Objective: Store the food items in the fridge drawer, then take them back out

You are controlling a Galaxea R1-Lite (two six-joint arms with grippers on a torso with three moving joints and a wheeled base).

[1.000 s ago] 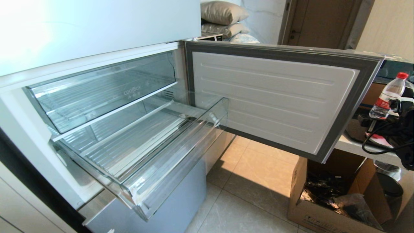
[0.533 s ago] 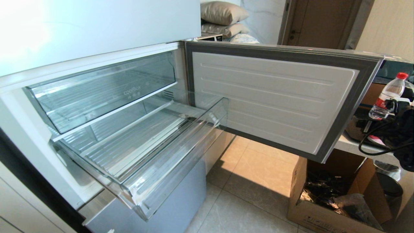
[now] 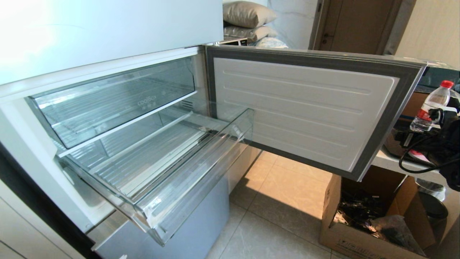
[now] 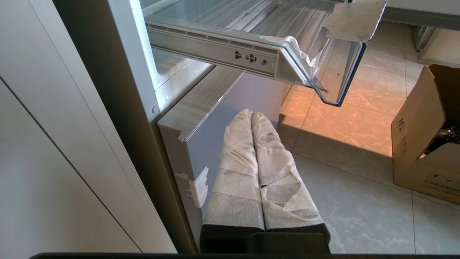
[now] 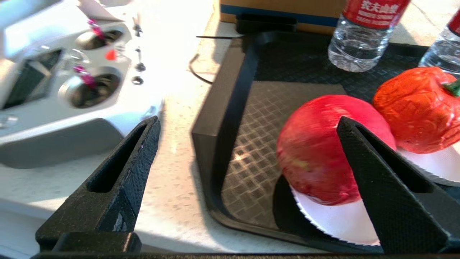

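Black and textured, the two fingers (image 5: 118, 172) of the right gripper (image 5: 248, 144) stand spread as wide as they go, holding nothing. It hangs over a counter (image 5: 172, 201) beside the fridge, above the near edge of a black tray (image 5: 219, 118). One finger is over the bare counter outside the tray; the other stands in front of a red apple (image 5: 312, 151), and whether it touches the fruit cannot be told.

Counted on the tray: two red food items and two water bottles. The apple rests on a white paper plate (image 5: 334, 219). Just beside it a second fruit (image 5: 413, 108), more orange-red and with a green stem, sits on a paper plate too; whether that is the same plate cannot be told. One bottle (image 5: 363, 36) with a red label stands behind them, and the other bottle (image 5: 440, 50) is cut off by the frame. Off the tray, a white controller (image 5: 68, 82) with two joysticks lies on the counter.

Left gripper (image 4: 251, 118): its two cloth-wrapped fingers are pressed together, empty, pointing at the silver-blue panel (image 4: 230, 108) below the fridge drawer (image 3: 158, 176).

That drawer is pulled well out, clear plastic with a ribbed floor, nothing in it. One more clear bin, printed "coolBox" (image 3: 118, 100), sits pushed in above it. The fridge door (image 3: 305, 111) stands swung wide open. One cardboard box (image 3: 345, 223) rests on the tiled floor (image 3: 280, 201).
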